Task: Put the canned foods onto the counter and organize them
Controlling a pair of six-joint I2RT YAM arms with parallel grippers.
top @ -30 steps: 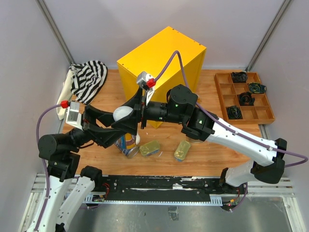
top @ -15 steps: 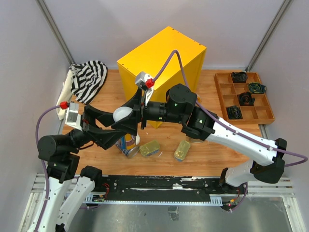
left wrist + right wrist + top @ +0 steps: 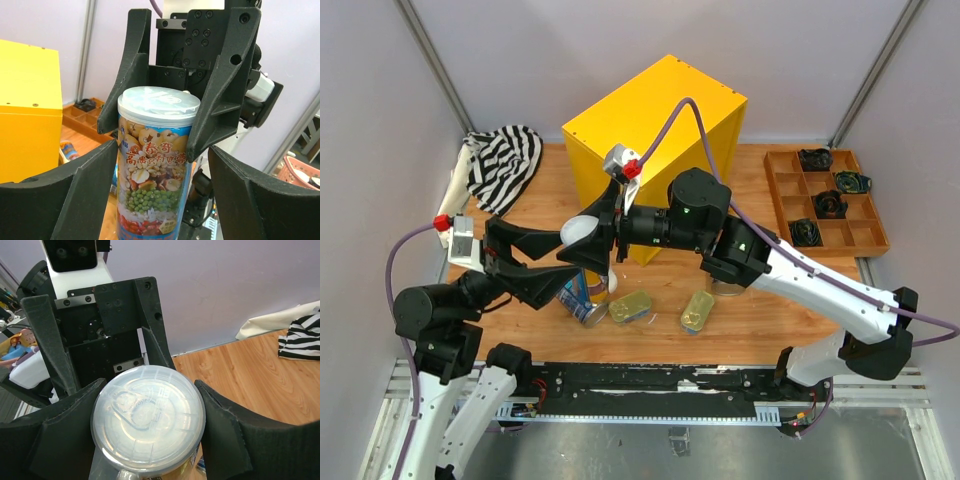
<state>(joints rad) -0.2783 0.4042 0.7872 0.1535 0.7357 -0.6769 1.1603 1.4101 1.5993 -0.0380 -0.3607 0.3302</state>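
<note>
We see the yellow counter (image 3: 650,110) standing at the middle of the worktop's (image 3: 760,320) far edge. A brown compartmented tray (image 3: 843,236) sits at the far right corner and a striped cloth (image 3: 505,165) at the far left corner. Both arms meet over the near left part of the worktop, in front of the counter. The right gripper (image 3: 147,420) holds a tall white-lidded can (image 3: 155,170) roughly upright in the air, its fingers (image 3: 225,425) pressed against both sides of the can's top end. The left gripper (image 3: 162,152) faces it from the other side, lower on the can. Its fingers (image 3: 240,195) are spread wide, with a clear gap on one side. Below them a second tall can (image 3: 580,293) rests on the worktop by the near edge, partly hidden, lying on its side. Just to its right lie a golden tin (image 3: 631,306) and, a little apart, another golden tin (image 3: 697,311).
</note>
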